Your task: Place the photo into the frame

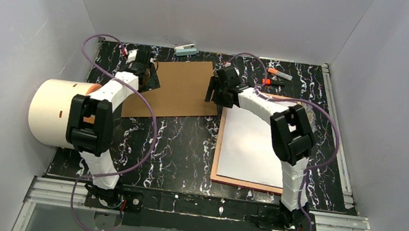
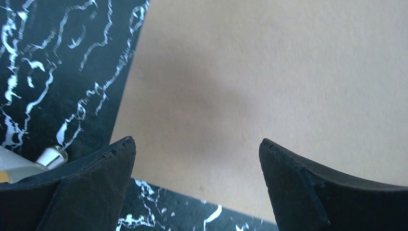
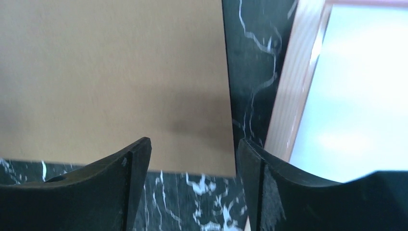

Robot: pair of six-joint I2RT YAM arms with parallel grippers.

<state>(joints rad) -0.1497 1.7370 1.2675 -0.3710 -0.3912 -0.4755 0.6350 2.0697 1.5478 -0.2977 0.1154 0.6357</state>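
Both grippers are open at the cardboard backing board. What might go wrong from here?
1. The backing board lies flat on the table, so the left gripper and right gripper may slide off its thin edges rather than catch it.
2. The right gripper hangs by the board's edge nearest the frame; a sideways slip might bump the frame and shift the photo lying white side up inside it.
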